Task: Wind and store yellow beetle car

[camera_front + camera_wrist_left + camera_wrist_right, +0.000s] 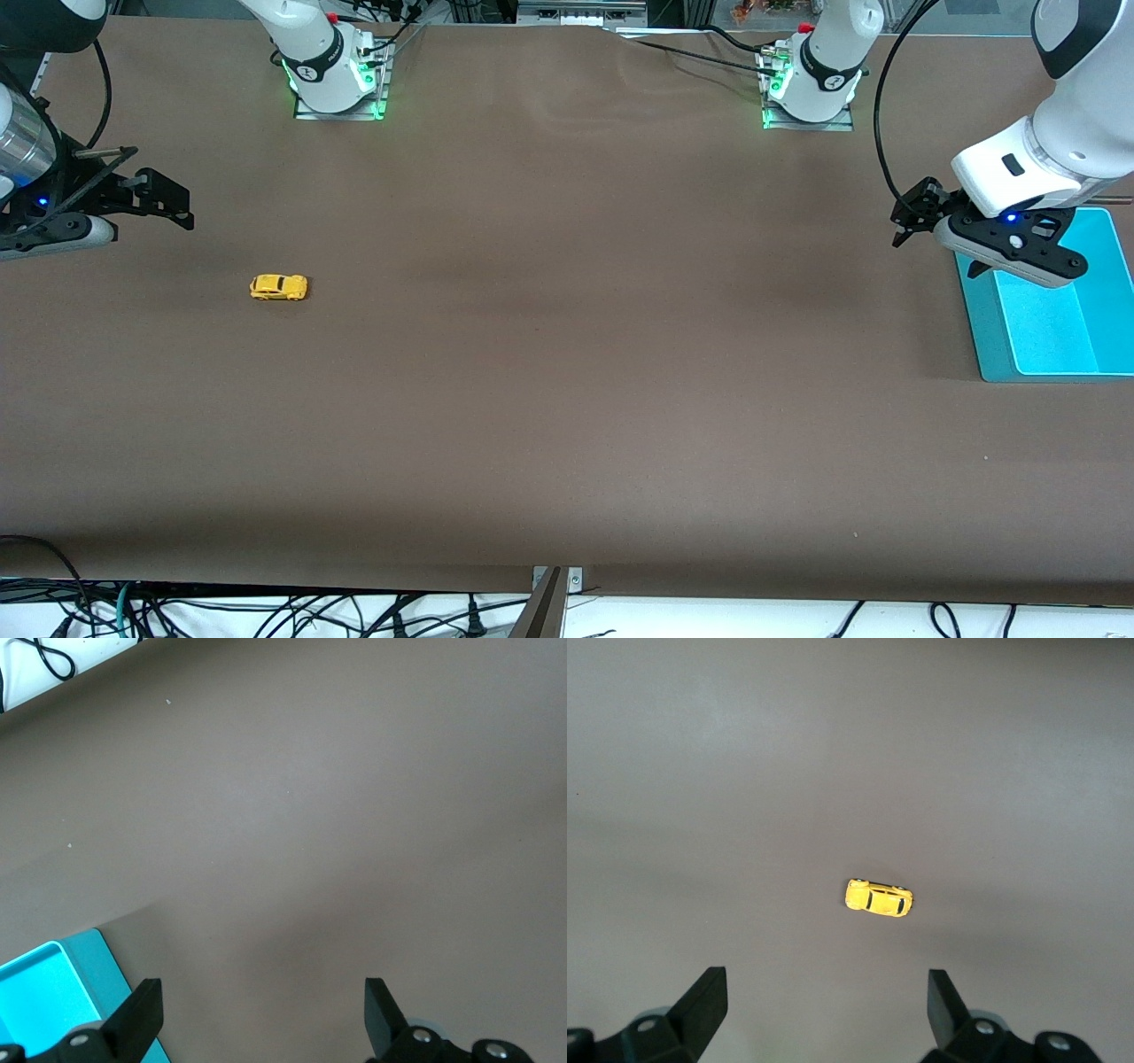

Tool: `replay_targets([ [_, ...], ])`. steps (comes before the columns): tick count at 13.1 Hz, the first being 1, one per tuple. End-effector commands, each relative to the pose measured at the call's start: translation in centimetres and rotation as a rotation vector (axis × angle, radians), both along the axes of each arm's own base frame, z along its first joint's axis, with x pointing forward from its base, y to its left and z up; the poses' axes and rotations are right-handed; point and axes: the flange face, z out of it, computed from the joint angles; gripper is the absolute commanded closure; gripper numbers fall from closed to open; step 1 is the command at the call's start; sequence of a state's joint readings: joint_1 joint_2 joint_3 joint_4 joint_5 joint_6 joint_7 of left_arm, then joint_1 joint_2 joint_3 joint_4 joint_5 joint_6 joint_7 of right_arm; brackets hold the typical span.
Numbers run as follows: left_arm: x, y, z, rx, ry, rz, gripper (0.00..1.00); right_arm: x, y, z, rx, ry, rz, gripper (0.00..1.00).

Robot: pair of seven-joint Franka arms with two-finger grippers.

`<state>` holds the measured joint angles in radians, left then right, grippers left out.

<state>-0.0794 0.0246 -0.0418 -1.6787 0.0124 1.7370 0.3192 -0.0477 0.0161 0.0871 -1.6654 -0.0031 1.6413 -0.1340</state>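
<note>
The car [279, 287] stands on its wheels on the brown worktop [567, 372], toward the right arm's end. It is small, bright yellow, with dark windows. Its long axis runs along the worktop's length. Nothing touches it.

The right tool [164, 199] hangs in the air at the right arm's end of the worktop, over bare surface near the car. Its fingers are spread wide and carry nothing. In the right wrist view the car [878, 897] lies ahead of the two dark fingertips [704, 997], roughly centred on the gap between them and well apart from both.

The left tool [912, 217] hangs at the left arm's end, over the worktop just beside the edge of a turquoise bin [1050, 332]. Its fingers are also spread wide and carry nothing. The left wrist view shows one fingertip [142, 1014] over the bin's corner [53, 992] and the other over bare worktop.

The bin is a shallow rectangular tray with a light blue floor and darker rim. It rests flat on the worktop, and the part of its interior that shows holds nothing. The left arm's wrist covers the part of the bin farther from the front camera. The car and the bin are well apart, at different ends of the worktop.
</note>
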Motion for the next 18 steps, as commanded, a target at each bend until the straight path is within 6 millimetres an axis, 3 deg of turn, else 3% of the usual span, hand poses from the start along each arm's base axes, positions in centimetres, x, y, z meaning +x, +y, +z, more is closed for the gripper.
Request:
replay_targets([
  [1, 0.3, 0.6, 0.6, 0.018, 0.004, 0.020, 0.00, -0.8, 0.0, 0.3, 0.011, 0.011, 0.013, 0.00],
  [5, -0.2, -0.1, 0.5, -0.045, 0.046, 0.158, 0.00, -0.8, 0.0, 0.7, 0.011, 0.002, 0.014, 0.00],
  [18, 0.0, 0.9, 1.3, -0.045, 0.031, 0.170, 0.00, -0.4, -0.4, 1.2, 0.002, -0.009, 0.015, 0.00],
])
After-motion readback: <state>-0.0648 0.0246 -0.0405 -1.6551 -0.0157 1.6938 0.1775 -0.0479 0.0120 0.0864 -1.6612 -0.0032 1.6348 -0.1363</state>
